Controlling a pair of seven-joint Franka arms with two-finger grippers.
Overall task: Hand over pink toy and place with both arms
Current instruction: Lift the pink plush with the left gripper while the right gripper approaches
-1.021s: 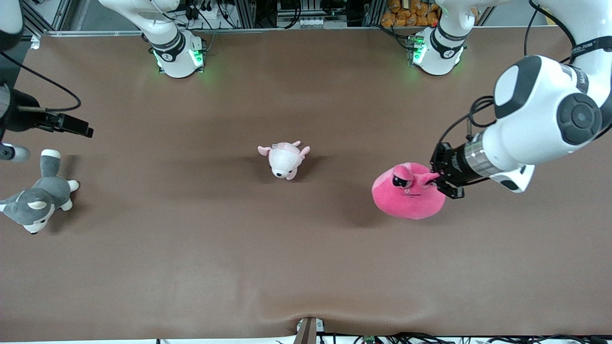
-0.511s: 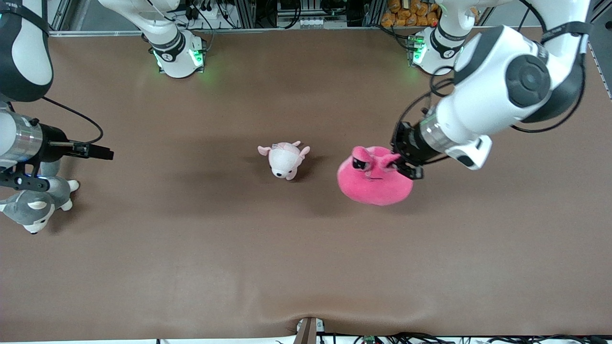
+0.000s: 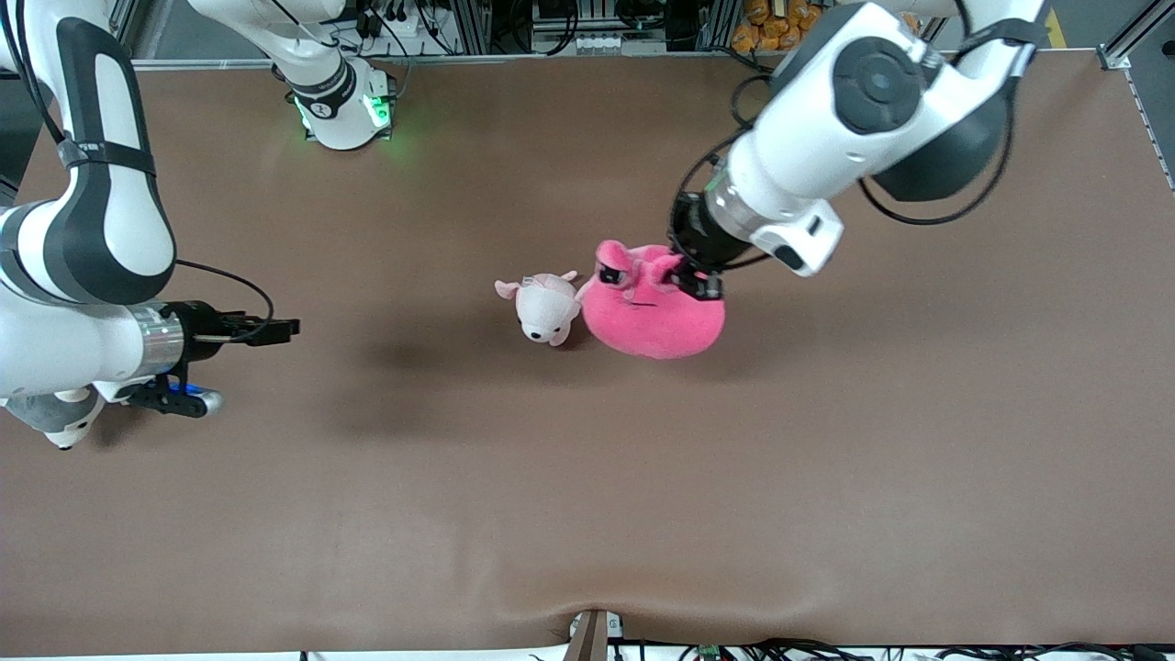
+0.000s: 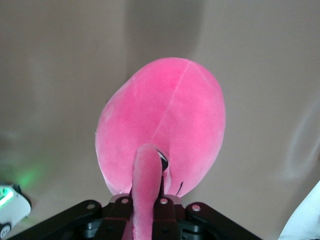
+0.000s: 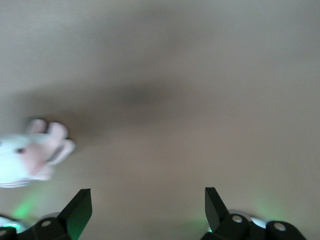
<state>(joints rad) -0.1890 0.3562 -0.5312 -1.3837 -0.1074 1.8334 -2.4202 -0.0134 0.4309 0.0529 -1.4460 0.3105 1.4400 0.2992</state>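
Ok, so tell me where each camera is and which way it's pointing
Front view: high across the table, facing the arm bases; shows the left gripper shut on the pink toy, the open right gripper, and the pale plush.
Left wrist view: on the left wrist, looking along its fingers at the pink toy.
Right wrist view: on the right wrist, looking past its fingers at the table and pale plush.
Shared: front and left wrist show the toy; front and right wrist, the pale plush.

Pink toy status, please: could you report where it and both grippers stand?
Left gripper shut on pink toy's ear, carrying it over mid-table. Right gripper open, empty, over its own end. Small plush beside toy, between the grippers.
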